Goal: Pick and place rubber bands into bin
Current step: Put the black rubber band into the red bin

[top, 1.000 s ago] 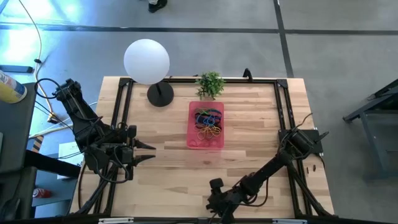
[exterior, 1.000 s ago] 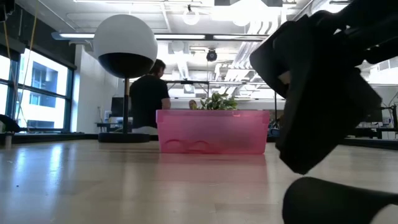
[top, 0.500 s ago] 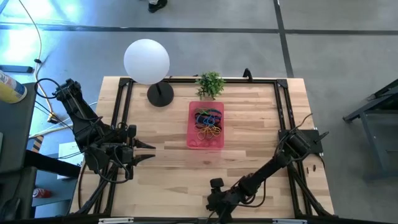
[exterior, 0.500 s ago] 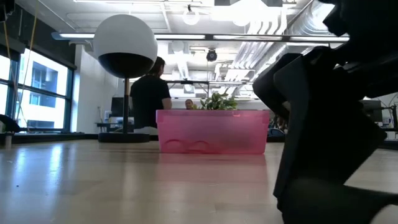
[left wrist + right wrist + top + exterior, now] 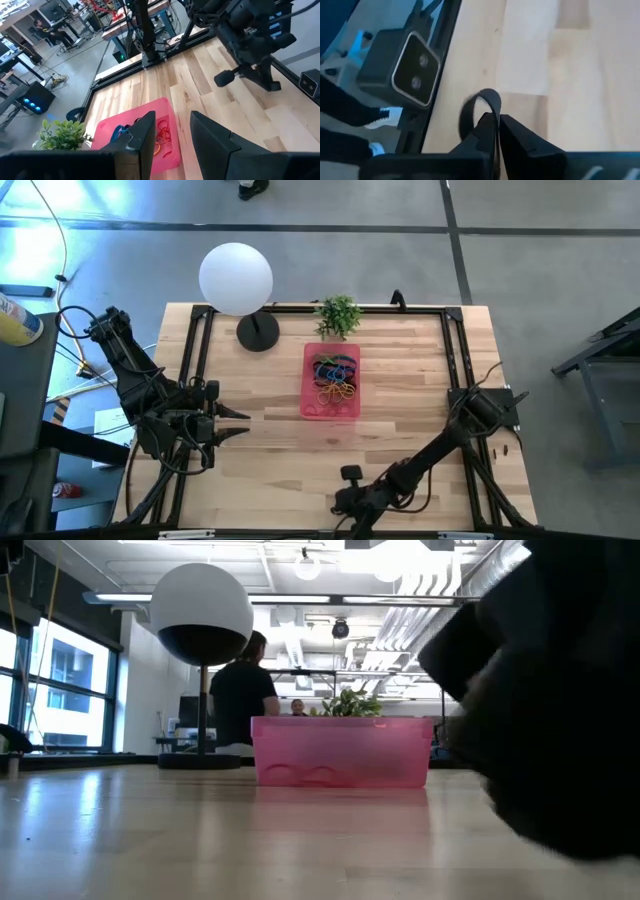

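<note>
At the counter's (image 5: 400, 410) near edge, right claw (image 5: 496, 121) pinched a black rubber band (image 5: 479, 102). Left claw (image 5: 243, 425) waited, fingers apart. Bin (image 5: 309, 380) held coloured bands (image 5: 335, 377).

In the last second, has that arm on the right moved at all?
Yes. The right gripper shut on a black rubber band, staying near the table's near edge.

Past the left gripper (image 5: 170, 137), whose jaws stand apart, the pink bin (image 5: 137, 131) lies on the wooden worktop (image 5: 210, 90) holding rubber bands (image 5: 157, 140). A small plant (image 5: 62, 135) stands beside it; the other arm (image 5: 247, 37) hangs well apart.
</note>
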